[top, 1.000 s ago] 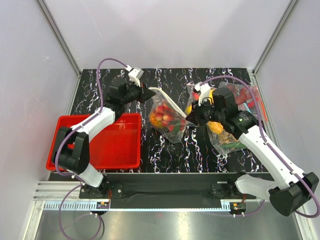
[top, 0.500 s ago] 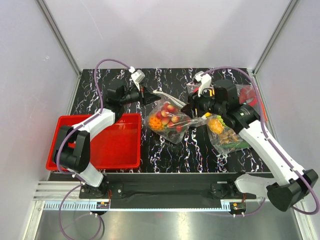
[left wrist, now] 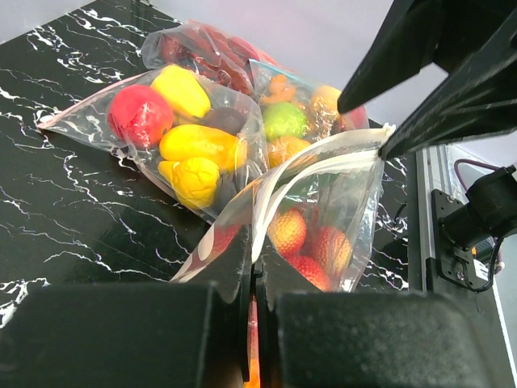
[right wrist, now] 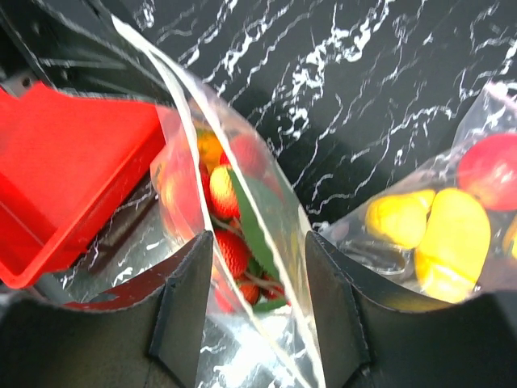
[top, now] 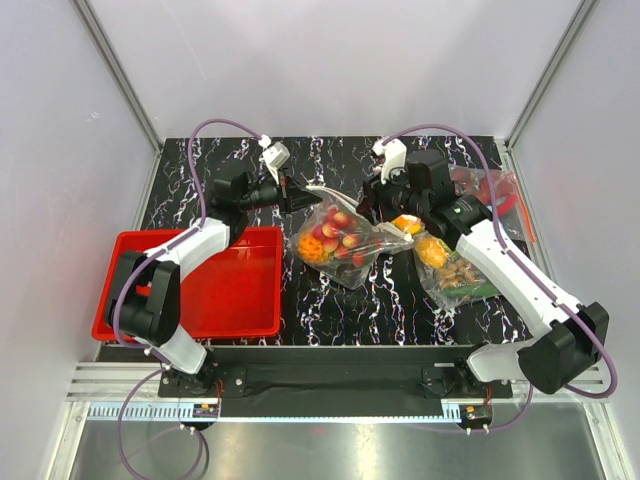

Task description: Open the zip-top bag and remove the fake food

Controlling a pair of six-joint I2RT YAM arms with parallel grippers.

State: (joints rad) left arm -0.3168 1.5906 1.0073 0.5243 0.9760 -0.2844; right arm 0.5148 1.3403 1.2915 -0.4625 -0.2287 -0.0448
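Left gripper (left wrist: 252,271) pinches the zip-top bag (top: 355,262) at its parting rim, right gripper (right wrist: 258,240) straddles it ajar, fake food (top: 330,238) not yet out.

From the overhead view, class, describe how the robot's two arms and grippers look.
Both the left arm and right arm have white tubular links joined by chunky black joints. A purple cable loops along each. Each wrist carries a small white camera mount. The left gripper and right gripper have black tapered fingers.
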